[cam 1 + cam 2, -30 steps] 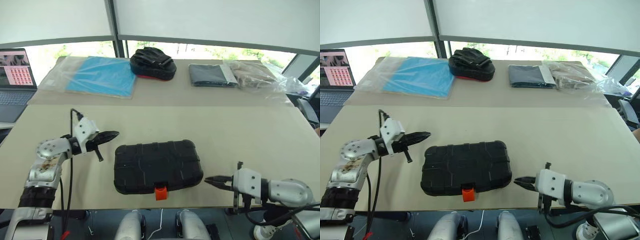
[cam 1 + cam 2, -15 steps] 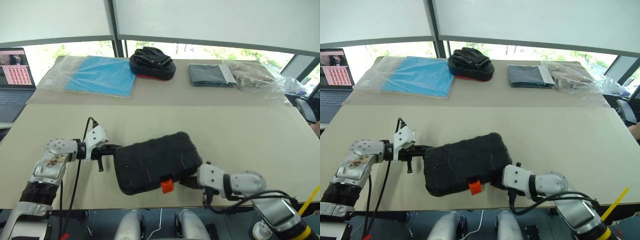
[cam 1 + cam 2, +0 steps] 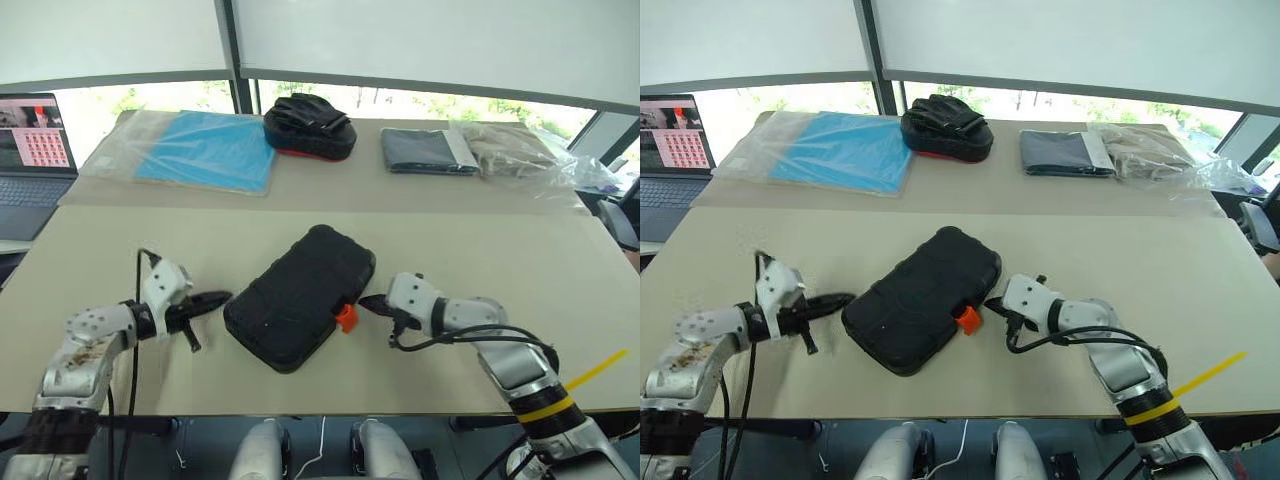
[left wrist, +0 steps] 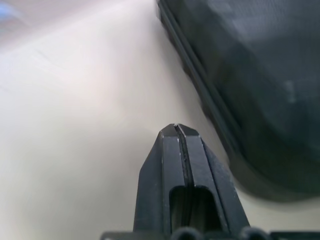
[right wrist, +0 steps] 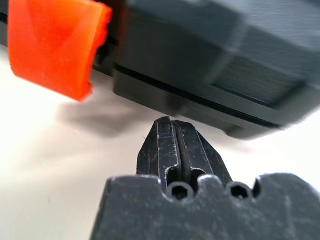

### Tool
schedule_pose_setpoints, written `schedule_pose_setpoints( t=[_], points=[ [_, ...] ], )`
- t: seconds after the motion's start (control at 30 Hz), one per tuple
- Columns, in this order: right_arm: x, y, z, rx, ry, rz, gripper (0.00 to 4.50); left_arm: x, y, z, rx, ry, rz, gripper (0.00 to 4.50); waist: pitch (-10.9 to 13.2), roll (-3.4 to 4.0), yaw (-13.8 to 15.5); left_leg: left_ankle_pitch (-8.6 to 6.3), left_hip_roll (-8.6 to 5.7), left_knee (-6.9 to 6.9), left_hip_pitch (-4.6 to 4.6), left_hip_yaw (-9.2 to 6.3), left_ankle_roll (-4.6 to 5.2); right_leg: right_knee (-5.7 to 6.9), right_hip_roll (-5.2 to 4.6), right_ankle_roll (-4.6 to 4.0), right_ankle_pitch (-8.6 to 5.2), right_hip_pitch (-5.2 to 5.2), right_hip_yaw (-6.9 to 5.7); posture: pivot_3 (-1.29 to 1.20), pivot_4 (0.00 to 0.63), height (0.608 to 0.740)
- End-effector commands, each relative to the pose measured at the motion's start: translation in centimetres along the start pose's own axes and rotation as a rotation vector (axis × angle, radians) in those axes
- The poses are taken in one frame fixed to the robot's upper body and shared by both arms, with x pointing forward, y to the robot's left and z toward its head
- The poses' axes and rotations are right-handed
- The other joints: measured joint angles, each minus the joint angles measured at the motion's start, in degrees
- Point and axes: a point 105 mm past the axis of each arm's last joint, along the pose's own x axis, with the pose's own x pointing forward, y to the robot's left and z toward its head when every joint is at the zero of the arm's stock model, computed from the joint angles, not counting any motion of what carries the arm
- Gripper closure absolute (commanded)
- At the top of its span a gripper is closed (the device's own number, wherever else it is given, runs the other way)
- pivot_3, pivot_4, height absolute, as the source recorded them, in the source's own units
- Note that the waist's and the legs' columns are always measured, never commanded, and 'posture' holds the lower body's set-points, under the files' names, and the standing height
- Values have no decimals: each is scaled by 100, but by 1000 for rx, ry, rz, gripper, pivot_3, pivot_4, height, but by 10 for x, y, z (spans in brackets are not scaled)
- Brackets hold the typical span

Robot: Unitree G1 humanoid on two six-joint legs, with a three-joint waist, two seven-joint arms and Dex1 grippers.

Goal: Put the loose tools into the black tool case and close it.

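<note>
The closed black tool case (image 3: 300, 309) lies skewed on the counter (image 3: 500, 250) between the shut, empty left gripper (image 3: 218, 299) and right gripper (image 3: 367, 301).

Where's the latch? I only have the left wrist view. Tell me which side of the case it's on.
Observer: The orange latch sits on the black tool case's long edge facing the right gripper, away from the left gripper.
Operator: Report the right gripper's state.
Observer: Shut, tip close beside the latch, at the case's lower edge. Whether it touches, I cannot tell.
Operator: Describe how the case lies.
Observer: Closed, flat on the table, diagonal, with its far end angled toward the robot's right.
</note>
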Motion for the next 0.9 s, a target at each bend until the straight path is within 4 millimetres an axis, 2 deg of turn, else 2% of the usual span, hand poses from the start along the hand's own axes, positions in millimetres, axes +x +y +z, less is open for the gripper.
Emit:
schedule_pose_setpoints(
  t=[0.03, 0.2, 0.37, 0.6, 0.7, 0.9],
  points=[
    [-18, 12, 14, 33, -49, 55, 4450, 7, -14, 32, 24, -15, -151, 4500, 0, 1, -5, 0, 0, 0, 1, 1, 0, 0, 0, 0, 0, 0, 2, 0, 150, 740],
    [-24, 40, 12, 94, -17, 141, 4450, 41, -38, 39, 51, 36, -305, 4500, 0, 1, -1, 0, -5, 1, 6, 4, 0, 4, 2, 3, -3, 3, 7, 0, 150, 740],
    [-14, 52, 15, 123, -24, 144, 4450, 69, -54, 35, 88, 45, -390, 4500, 0, 0, -26, 0, -10, 12, 3, 3, 0, 8, 12, 2, -4, 2, 10, 0, 150, 740],
    [-1, 49, 24, 126, -51, 124, 4450, 81, -57, 33, 122, 30, -417, 4500, 0, 0, -27, 0, -10, 15, 4, -1, 0, 14, 14, -6, -9, 1, 9, 0, 150, 740],
    [4, 47, 24, 108, -58, 120, 4450, 81, -60, 37, 112, 5, -429, 4500, 0, 0, -15, 0, -8, 16, 3, -2, 0, 15, 13, -5, -9, 1, 9, 0, 150, 740],
    [14, 44, 29, 106, -83, 122, 4450, 78, -58, 29, 117, 36, -410, 4500, 0, 0, -9, 0, -8, 20, 1, -4, 1, 16, 10, -2, -11, 2, 9, 0, 150, 740]
  ],
)
